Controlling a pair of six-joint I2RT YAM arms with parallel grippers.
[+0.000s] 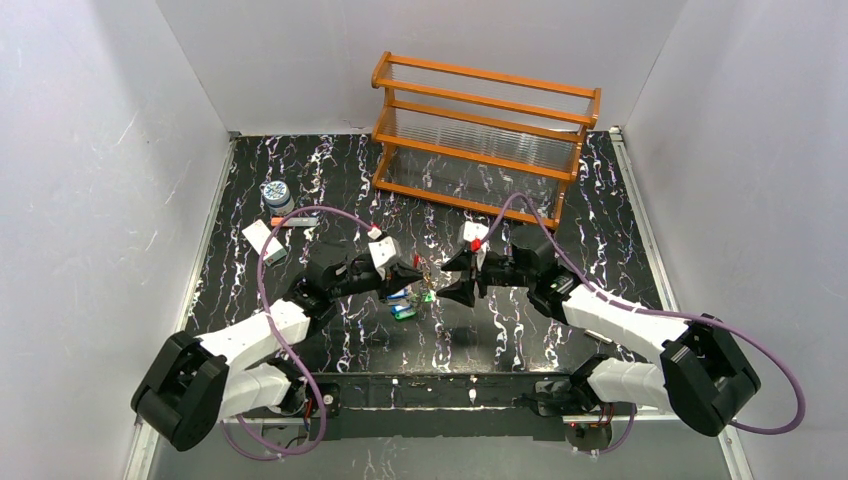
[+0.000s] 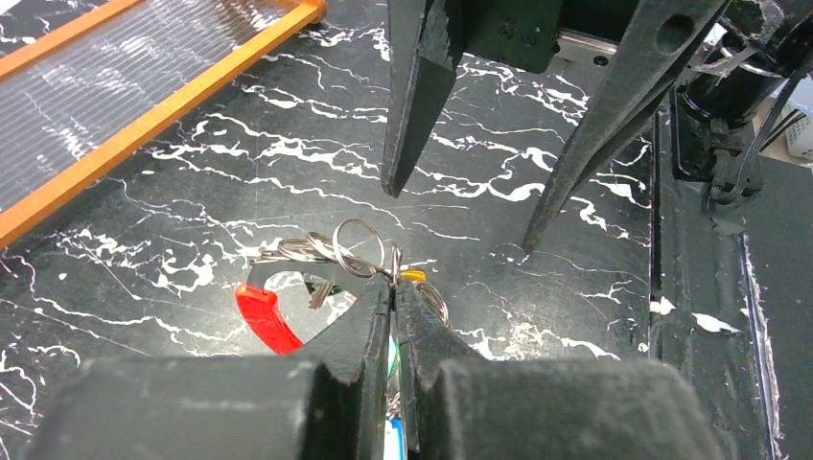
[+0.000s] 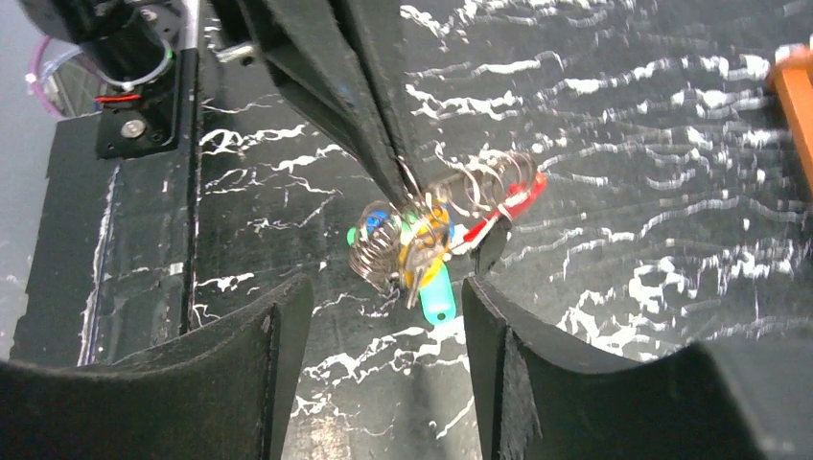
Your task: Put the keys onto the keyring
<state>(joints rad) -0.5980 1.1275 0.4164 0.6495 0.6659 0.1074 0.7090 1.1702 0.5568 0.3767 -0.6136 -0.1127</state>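
Observation:
My left gripper [image 2: 394, 283] is shut, pinching a thin wire loop of the keyring [image 2: 353, 245] at its tips. The ring's curved red piece [image 2: 266, 319] sits to the left over the black marbled table. In the right wrist view the keyring [image 3: 479, 187] trails from the left fingers [image 3: 376, 144] with its red piece [image 3: 510, 206], and the keys [image 3: 407, 235], with green, blue and yellow heads and a teal tag [image 3: 436, 297], bunch under it. My right gripper [image 3: 383, 287] is open just short of the bunch, holding nothing. From above, the left gripper [image 1: 417, 272] and right gripper [image 1: 452, 277] face each other over the keys [image 1: 410, 300].
An orange wooden rack [image 1: 480, 135] with clear ribbed shelves stands at the back. At back left are a blue-white patterned jar [image 1: 276, 194], a white card [image 1: 262, 238] and an orange-tipped stick [image 1: 295, 222]. The rack's edge [image 2: 144, 120] shows in the left wrist view.

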